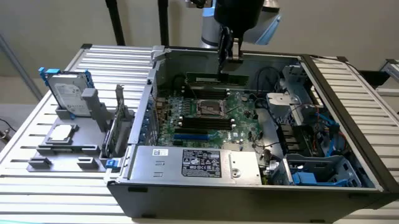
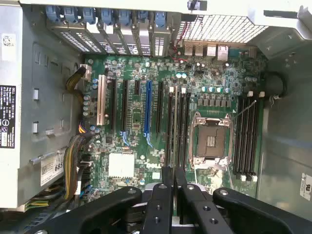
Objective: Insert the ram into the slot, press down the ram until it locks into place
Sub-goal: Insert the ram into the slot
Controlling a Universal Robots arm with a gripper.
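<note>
Slatted metal desk (image 1: 37,196) before a plain beige wall (image 1: 50,23). On the desk I see an open computer case (image 1: 187,200) with its green motherboard (image 1: 244,109) exposed. At the exterior view's left, a hard drive (image 1: 67,95) stands upright in a grey holder (image 1: 62,151). My end effector (image 1: 228,59) hangs over the far side of the board, its fingers drawn almost together on the top edge of the ram (image 1: 215,78). The ram lies level, in line with a black slot (image 2: 181,126). I cannot tell whether it is seated.

Slatted table (image 1: 37,200) bears open computer case (image 1: 249,198) and grey holder (image 1: 62,156).
</note>
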